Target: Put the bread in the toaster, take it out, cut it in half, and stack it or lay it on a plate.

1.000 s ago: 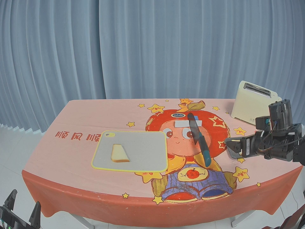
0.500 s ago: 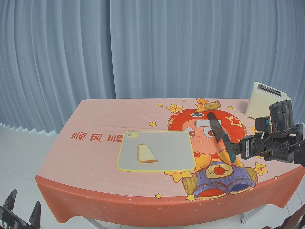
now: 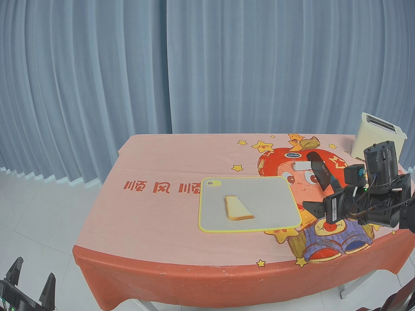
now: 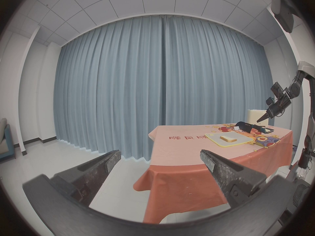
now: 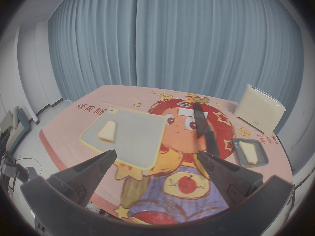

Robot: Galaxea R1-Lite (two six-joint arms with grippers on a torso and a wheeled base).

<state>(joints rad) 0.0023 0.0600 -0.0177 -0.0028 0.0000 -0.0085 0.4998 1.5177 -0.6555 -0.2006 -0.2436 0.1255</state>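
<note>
A half slice of bread [image 3: 238,208] lies on the grey, yellow-rimmed cutting board [image 3: 268,195]. A black knife [image 3: 320,171] with a teal handle rests on the tablecloth to the board's right. The cream toaster [image 3: 379,134] stands at the table's far right corner. My right gripper [image 3: 311,207] hangs open over the knife's handle end, just right of the board. In the right wrist view its fingers [image 5: 88,174] frame the board [image 5: 131,138], the bread [image 5: 107,131] and the knife [image 5: 203,125]; another bread piece [image 5: 248,152] lies on a grey plate [image 5: 262,155]. My left gripper [image 4: 160,158] is open, low and well off the table's left.
The table has an orange cartoon-printed cloth [image 3: 164,221] and a blue curtain hangs behind it. Bare cloth stretches left of the board. The table's front edge [image 3: 194,273] drops to white floor, where the left gripper [image 3: 32,279] hangs.
The camera has swung, so the table now sits further right in the picture. Against the table, my right gripper has come leftward, from right of the knife to over its handle.
</note>
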